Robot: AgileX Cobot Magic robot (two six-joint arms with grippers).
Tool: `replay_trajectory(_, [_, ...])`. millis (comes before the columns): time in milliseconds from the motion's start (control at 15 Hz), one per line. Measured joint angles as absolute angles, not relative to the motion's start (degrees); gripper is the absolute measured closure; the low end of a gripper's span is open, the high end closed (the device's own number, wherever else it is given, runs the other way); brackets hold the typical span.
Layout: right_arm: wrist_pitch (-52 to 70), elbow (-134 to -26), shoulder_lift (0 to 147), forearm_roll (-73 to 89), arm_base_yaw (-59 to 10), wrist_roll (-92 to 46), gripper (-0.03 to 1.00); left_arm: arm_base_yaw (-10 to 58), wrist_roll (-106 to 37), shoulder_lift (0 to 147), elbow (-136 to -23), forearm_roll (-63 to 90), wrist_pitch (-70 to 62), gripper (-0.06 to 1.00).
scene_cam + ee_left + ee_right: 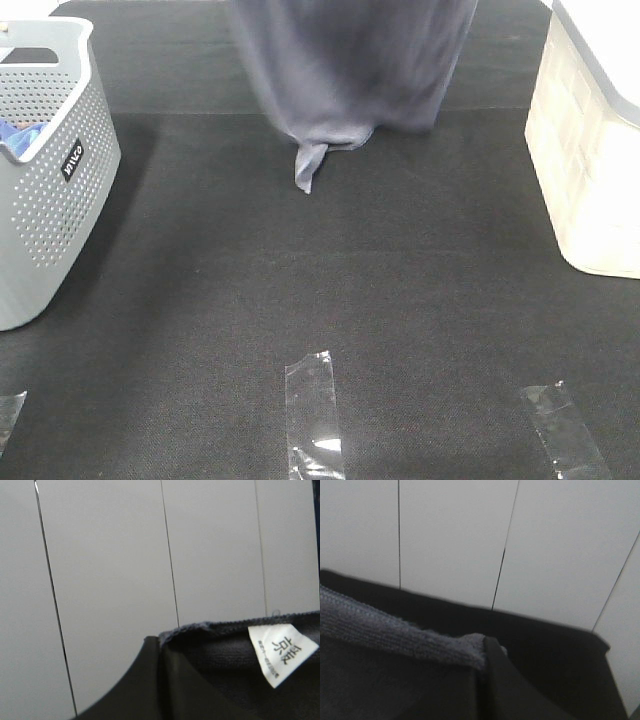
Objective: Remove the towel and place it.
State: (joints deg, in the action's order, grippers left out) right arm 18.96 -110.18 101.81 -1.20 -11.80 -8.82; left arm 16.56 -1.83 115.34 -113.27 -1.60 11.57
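The towel (pixel 350 70) hangs below the fingers, clear of the grey basket (pixel 50 170). Its hem is pinched by the left fingers (pixel 145 690) and the right fingers (pixel 505 695). Removal appears done; placing on the worktop (pixel 350 300) is left.

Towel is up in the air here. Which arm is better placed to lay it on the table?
Neither clearly: the left gripper and right gripper each pinch an edge of the towel, which hangs spread above the table. Marginally right, since it hangs slightly right of centre.
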Motion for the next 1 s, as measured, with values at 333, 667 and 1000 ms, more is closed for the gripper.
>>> replay_trajectory(333, [37.93, -104.56, 104.68, 1.55, -11.46, -8.82, 0.97, 16.56, -1.83, 117.63, -113.27, 0.86, -24.18, 0.94])
replay_trajectory(667, [57.41, -104.56, 105.94, 4.64, -11.34, -6.82, 0.97, 16.56, -1.83, 118.43, -113.27, 8.88, -47.96, 0.94])
replay_trajectory(1000, [65.55, -104.56, 112.93, 10.49, -11.34, -8.71, 0.97, 16.56, -2.01, 121.81, -113.27, 12.26, -60.39, 0.94])
